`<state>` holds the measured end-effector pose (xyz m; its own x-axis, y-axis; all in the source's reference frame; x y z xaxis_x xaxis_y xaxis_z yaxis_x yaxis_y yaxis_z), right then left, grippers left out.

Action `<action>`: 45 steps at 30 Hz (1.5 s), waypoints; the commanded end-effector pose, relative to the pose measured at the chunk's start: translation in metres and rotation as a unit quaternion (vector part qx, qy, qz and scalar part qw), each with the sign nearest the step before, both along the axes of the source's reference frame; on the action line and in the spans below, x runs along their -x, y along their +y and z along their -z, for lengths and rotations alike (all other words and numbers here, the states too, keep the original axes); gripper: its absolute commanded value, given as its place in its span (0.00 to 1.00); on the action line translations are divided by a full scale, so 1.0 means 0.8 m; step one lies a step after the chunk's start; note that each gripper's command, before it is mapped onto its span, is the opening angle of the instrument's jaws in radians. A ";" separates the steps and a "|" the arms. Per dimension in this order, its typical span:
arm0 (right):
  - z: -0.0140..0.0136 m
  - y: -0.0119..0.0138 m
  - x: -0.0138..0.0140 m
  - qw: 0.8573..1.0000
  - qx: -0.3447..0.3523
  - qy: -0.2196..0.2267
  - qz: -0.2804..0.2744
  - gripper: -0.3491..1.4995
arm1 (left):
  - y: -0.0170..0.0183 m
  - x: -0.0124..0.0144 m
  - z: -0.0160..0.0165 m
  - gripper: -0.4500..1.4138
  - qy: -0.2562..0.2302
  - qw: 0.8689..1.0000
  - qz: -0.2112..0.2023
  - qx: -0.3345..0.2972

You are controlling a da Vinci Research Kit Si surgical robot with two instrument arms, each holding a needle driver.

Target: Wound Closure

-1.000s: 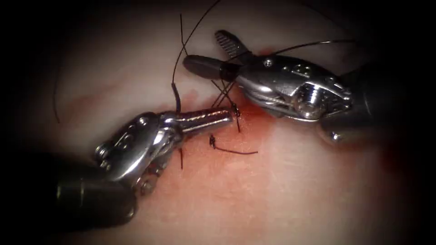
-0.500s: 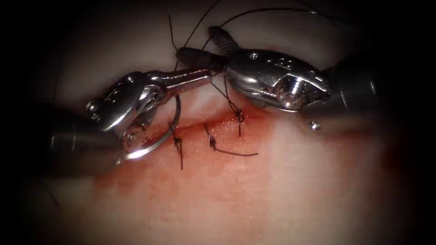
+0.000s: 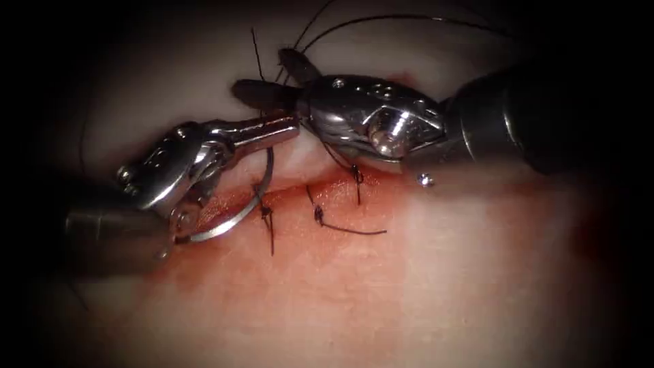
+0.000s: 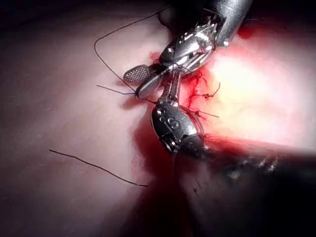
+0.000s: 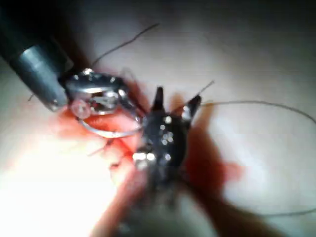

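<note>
Tissue (image 3: 422, 272): three knotted stitches (image 3: 317, 215) cross the cut (image 3: 293, 194). My left pincer (image 3: 289, 127) pinches the needle (image 3: 238, 217), free just above the cut's left end. My right pincer (image 3: 269, 78) stands spread, empty. Closure unfinished.

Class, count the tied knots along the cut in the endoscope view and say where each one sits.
3. One knot lies beside the needle, one at mid-cut with a long tail running right, and one under the right tool. More may be hidden beneath the tools.
</note>
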<state>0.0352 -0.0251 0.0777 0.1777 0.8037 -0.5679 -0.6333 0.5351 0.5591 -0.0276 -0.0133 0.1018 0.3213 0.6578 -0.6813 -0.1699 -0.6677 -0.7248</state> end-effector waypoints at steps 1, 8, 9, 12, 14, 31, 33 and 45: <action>-0.0007 -0.0005 -0.0009 1.000 0.000 0.000 0.002 0.45 | -0.0005 0.0007 -0.0007 0.00 -0.001 1.000 -0.001 -0.001; -0.0025 -0.0006 -0.0013 1.000 -0.010 -0.013 0.004 0.39 | -0.0007 0.0006 -0.0006 0.00 -0.001 1.000 -0.001 -0.001; -0.0027 -0.0006 -0.0014 1.000 -0.011 -0.013 0.002 0.39 | -0.0008 0.0006 -0.0006 0.00 -0.001 1.000 -0.001 -0.001; -0.0030 -0.0004 -0.0017 1.000 -0.012 -0.014 0.002 0.36 | -0.0009 0.0006 -0.0006 0.00 -0.001 1.000 0.000 0.000; -0.0032 -0.0001 -0.0020 1.000 -0.014 -0.016 0.003 0.36 | -0.0010 0.0006 -0.0006 0.00 -0.001 1.000 0.000 -0.001; -0.0002 0.0014 0.0004 1.000 -0.001 -0.028 0.014 0.00 | -0.0011 0.0002 -0.0005 0.00 0.000 1.000 0.001 -0.001; 0.0030 0.0001 0.0039 0.999 0.012 -0.022 0.020 0.00 | -0.0013 -0.0004 -0.0004 0.00 0.000 1.000 0.003 -0.002; 0.0116 -0.0056 0.0142 0.999 0.007 0.002 0.036 0.00 | -0.0003 -0.0018 -0.0001 0.00 0.002 1.000 0.008 -0.006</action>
<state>0.0234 -0.0287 0.0681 0.2311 0.7778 -0.5844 -0.5899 0.5897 0.5516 -0.0256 -0.0130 0.1013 0.3294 0.6585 -0.6767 -0.1850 -0.6577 -0.7302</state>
